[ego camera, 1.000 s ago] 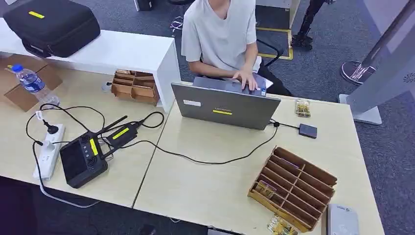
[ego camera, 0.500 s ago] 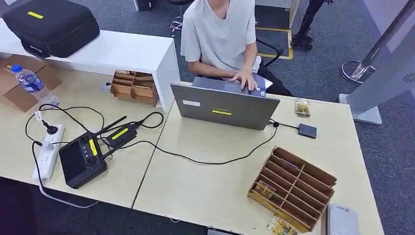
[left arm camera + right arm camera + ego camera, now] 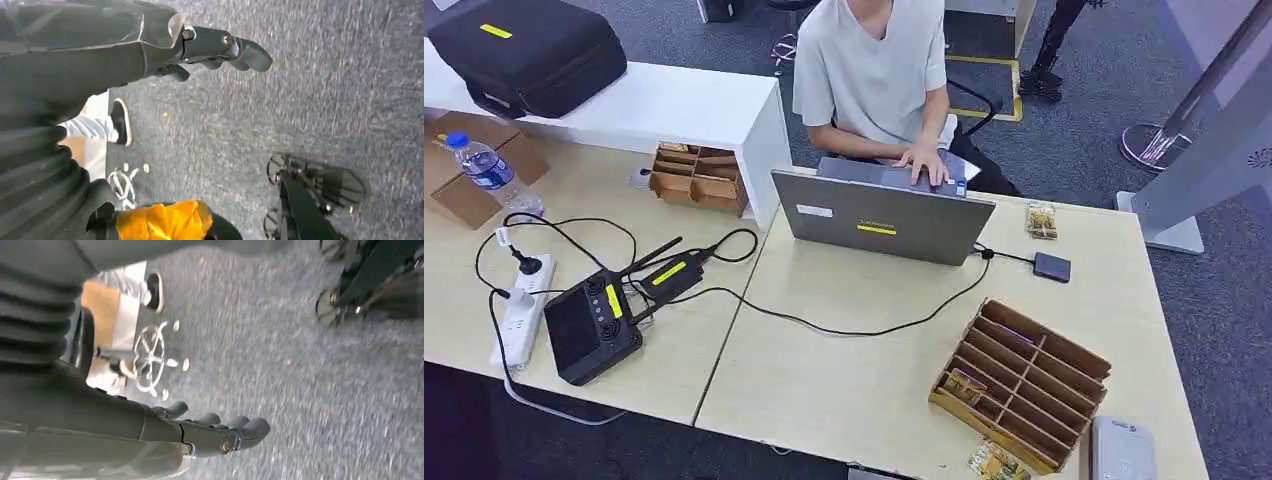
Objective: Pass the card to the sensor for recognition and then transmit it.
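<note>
Pale wooden table (image 3: 844,390) spans the head view; a person (image 3: 874,70) sits at 12 o'clock typing on a grey laptop (image 3: 882,218). At 4 o'clock stands a brown slotted card rack (image 3: 1024,385), with one patterned card (image 3: 967,385) lying in a slot at its 9 o'clock end. A second patterned card (image 3: 997,462) lies on the table just off the rack's near edge at 5 o'clock. A pale grey sensor pad (image 3: 1122,452) sits at the table's 5 o'clock corner, just beside the rack; a small dark box (image 3: 1052,267) on the laptop's cable lies at 2 o'clock and could be a reader too, cannot tell. No card rests on either. Progress: neither hand carries a card, and this layout fits both a card yet to be picked and one already scanned and handed on. Left hand (image 3: 220,50) hangs over grey carpet (image 3: 325,90), fingers curled loosely together, nothing in them. Right hand (image 3: 215,432) hangs likewise beside the body, fingers bent inward, nothing held.
</note>
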Robot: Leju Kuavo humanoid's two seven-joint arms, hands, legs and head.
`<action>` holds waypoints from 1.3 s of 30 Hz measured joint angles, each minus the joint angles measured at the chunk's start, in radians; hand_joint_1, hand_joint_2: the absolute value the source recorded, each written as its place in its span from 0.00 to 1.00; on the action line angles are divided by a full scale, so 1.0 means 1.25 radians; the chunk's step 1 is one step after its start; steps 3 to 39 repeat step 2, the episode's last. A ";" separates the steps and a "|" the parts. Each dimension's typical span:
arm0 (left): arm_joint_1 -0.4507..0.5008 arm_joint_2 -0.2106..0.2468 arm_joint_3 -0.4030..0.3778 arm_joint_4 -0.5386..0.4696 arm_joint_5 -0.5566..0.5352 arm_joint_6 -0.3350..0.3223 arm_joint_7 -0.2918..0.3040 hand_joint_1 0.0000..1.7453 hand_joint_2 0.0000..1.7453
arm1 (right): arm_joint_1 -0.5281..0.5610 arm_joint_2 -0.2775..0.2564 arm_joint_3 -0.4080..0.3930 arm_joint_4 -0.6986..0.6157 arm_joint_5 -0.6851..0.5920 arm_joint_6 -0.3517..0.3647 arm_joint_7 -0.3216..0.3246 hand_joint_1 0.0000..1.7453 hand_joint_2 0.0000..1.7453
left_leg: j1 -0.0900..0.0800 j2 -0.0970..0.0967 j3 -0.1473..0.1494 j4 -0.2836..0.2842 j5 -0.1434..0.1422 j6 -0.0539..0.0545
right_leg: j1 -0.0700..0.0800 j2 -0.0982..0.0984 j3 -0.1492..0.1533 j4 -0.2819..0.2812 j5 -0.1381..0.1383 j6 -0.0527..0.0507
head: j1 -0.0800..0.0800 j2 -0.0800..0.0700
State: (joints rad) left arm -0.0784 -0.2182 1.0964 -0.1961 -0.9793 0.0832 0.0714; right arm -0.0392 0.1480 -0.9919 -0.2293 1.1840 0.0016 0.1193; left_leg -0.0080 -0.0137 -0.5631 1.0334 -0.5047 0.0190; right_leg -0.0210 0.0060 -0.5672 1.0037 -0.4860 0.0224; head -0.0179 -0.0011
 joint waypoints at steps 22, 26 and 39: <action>0.000 0.000 0.000 0.000 0.007 -0.003 -0.002 0.00 0.00 | -0.002 0.002 0.010 0.003 0.009 -0.011 0.001 0.00 0.00 | 0.000 0.000 0.000 0.000 0.000 0.000 | 0.000 0.000 0.000 0.000 0.000 0.000 | 0.000 0.000; 0.000 0.000 0.000 0.000 0.007 -0.003 -0.002 0.00 0.00 | -0.002 0.002 0.010 0.003 0.009 -0.011 0.001 0.00 0.00 | 0.000 0.000 0.000 0.000 0.000 0.000 | 0.000 0.000 0.000 0.000 0.000 0.000 | 0.000 0.000; 0.000 0.000 0.000 0.000 0.007 -0.003 -0.002 0.00 0.00 | -0.002 0.002 0.010 0.003 0.009 -0.011 0.001 0.00 0.00 | 0.000 0.000 0.000 0.000 0.000 0.000 | 0.000 0.000 0.000 0.000 0.000 0.000 | 0.000 0.000</action>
